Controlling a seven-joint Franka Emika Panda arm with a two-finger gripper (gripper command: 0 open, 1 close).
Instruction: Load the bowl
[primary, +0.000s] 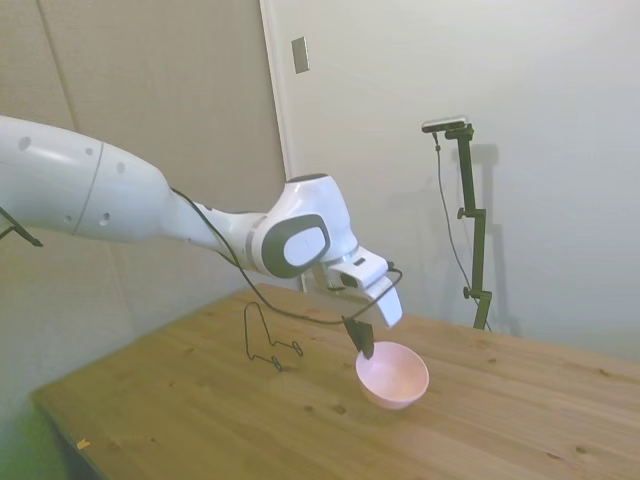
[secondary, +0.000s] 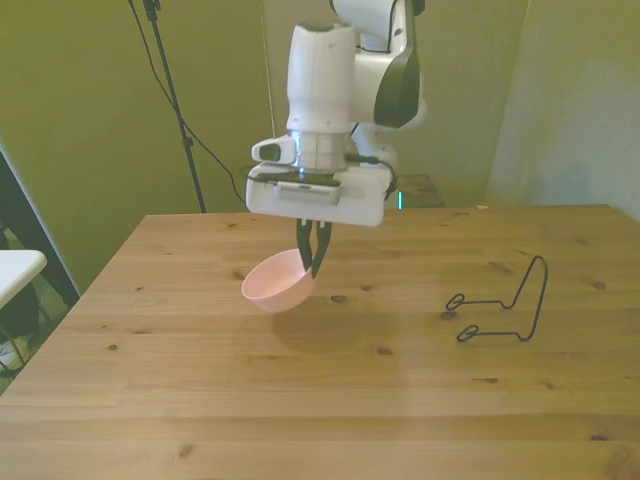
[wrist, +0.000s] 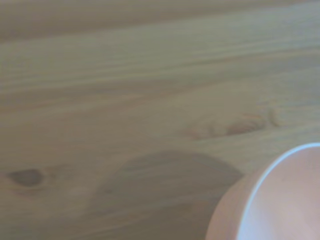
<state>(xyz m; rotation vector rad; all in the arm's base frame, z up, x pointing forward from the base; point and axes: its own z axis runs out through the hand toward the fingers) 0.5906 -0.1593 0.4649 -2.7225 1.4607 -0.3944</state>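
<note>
Two dark fingers (secondary: 313, 243) of the hand (secondary: 311, 262) point down and pinch the rim of the bowl (secondary: 279, 281), one finger inside and one outside. The hand (primary: 364, 346) is clenched on that rim. The bowl (primary: 392, 375) hangs in the air above the counter (secondary: 330, 400) and tips to one side. In the side view its open mouth faces partly toward the camera. In the front view the bowl hangs toward the front view's left of the fingers, and a soft shadow lies on the wood under it.

Up close, the wrist view shows a curved bit of the pink bowl (wrist: 280, 200) with its pale rim, and the wood of the counter (wrist: 125, 100) behind it, all blurry. A dark shadow sits on the wood next to the bowl.

Above the fingers is the wide white block of the hand, and above that the white arm (secondary: 322, 90) goes up.

A thin black wire stand (secondary: 508, 305) rests on the counter, well apart from the bowl, toward the front view's right. In the side view the wire stand (primary: 264, 338) is below the arm.
</note>
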